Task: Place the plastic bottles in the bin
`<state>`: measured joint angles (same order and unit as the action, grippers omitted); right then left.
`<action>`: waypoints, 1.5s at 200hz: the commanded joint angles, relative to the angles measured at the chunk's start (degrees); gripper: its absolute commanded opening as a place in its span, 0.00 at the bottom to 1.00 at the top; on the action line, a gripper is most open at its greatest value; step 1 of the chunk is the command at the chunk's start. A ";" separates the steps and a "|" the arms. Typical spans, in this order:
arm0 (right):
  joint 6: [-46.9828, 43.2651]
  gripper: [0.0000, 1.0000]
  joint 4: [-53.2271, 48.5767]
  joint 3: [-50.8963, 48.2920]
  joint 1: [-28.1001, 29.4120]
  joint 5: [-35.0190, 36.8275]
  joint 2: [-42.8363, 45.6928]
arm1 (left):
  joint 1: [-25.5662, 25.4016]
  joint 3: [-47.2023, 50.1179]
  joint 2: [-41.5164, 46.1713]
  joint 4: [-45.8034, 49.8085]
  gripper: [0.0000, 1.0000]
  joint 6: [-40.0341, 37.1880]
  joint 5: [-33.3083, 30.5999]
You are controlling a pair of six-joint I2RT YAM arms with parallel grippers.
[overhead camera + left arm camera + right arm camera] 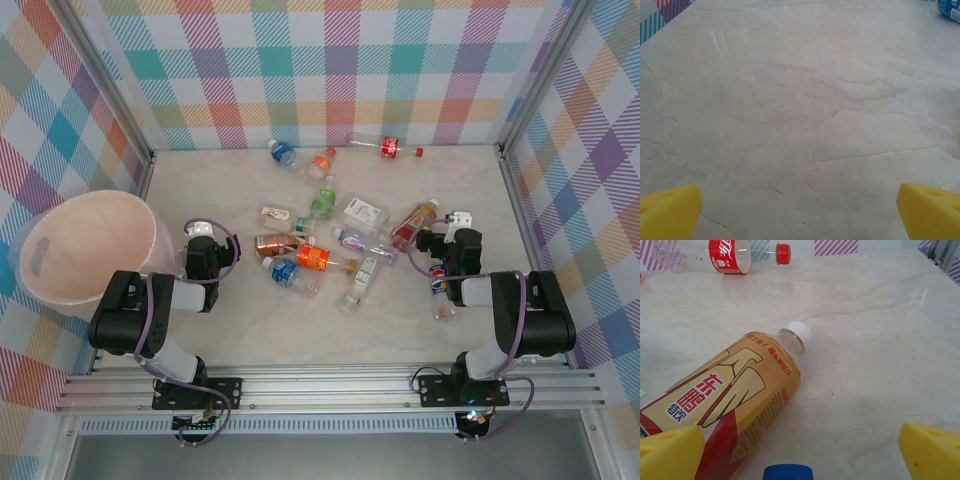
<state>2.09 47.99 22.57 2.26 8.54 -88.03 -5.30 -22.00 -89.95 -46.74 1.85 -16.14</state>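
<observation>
Ahead of my left gripper [800, 212] the table [800, 110] lies bare. An orange-labelled bottle [735, 400] blocks my right gripper's [801, 452] left side, a blue cap [788, 473] sits between its fingers [670, 450]; rightward I have room.

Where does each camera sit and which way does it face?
Top external: above and behind the robot, looking down on the pale marble-patterned table, round pinkish-beige plastic bin, left arm and right arm.
Left wrist: on the left arm, facing bare table; open left tool along the bottom.
Right wrist: facing forward over the orange-labelled white-capped plastic bottle; open right tool below.
Shared: top and right wrist both show that bottle and the red-labelled clear bottle.
</observation>
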 commanded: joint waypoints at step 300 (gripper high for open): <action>19.72 1.00 -61.52 18.96 -0.09 0.81 20.63 | -10.61 -20.93 16.99 47.29 1.00 14.91 -7.20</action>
<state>10.44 12.93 35.99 2.24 9.04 -69.58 -12.75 -38.44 -76.31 -13.26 7.88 -22.17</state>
